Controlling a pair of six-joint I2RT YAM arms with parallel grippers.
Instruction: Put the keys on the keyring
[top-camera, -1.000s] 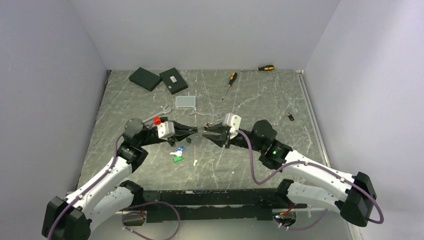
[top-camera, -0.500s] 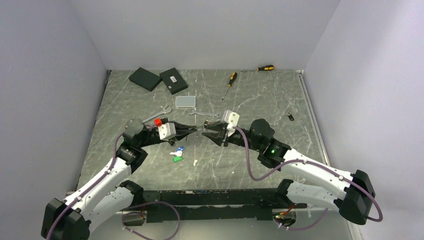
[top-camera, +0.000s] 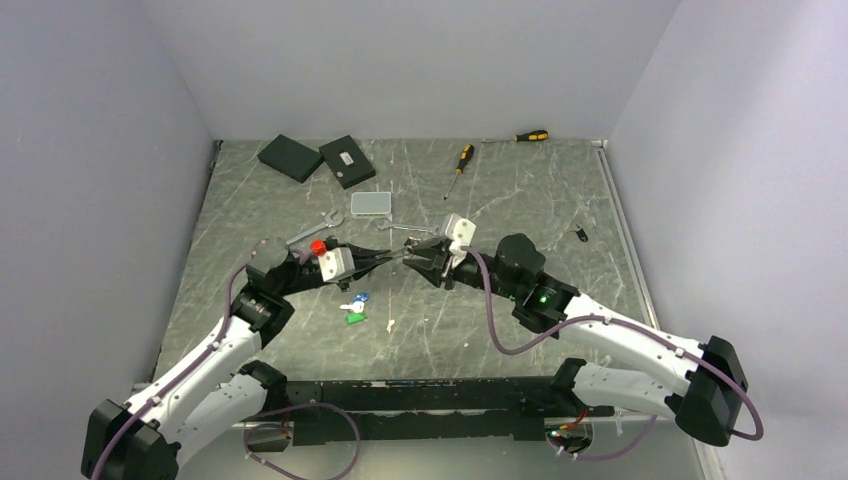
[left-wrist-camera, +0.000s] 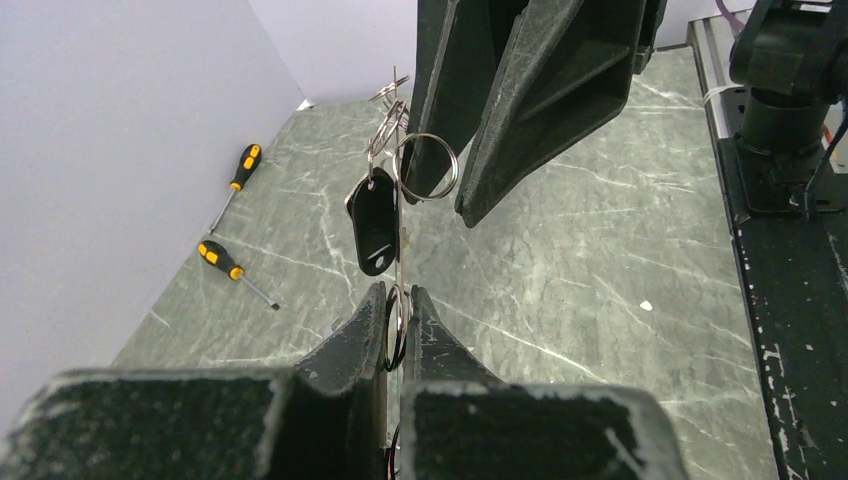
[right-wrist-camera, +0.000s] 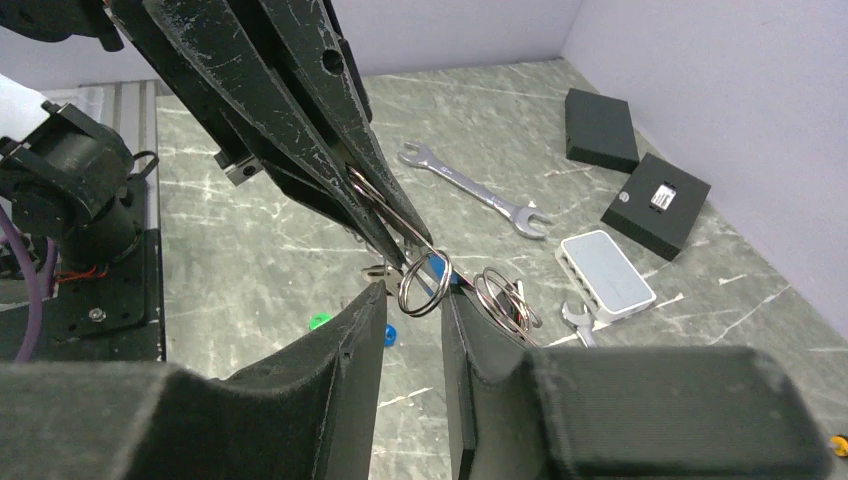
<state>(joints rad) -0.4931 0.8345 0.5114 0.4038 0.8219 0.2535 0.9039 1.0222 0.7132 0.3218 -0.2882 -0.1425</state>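
grey wire keyring, lifted off the table, pinched in the closed left claw. black-tagged key hangs beside it by the right claw, part-spread about a small ring; grip unclear. spare keys lie below.

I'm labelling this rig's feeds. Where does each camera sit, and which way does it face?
Top: above and behind the bases, looking down the table to the far wall; left arm and right arm show.
Left wrist: on the left arm, facing right at the right gripper; own fingers below, shut on the keyring.
Right wrist: on the right arm, facing left at the left gripper; own fingers below.
Shared: both wrist views show the small ring.
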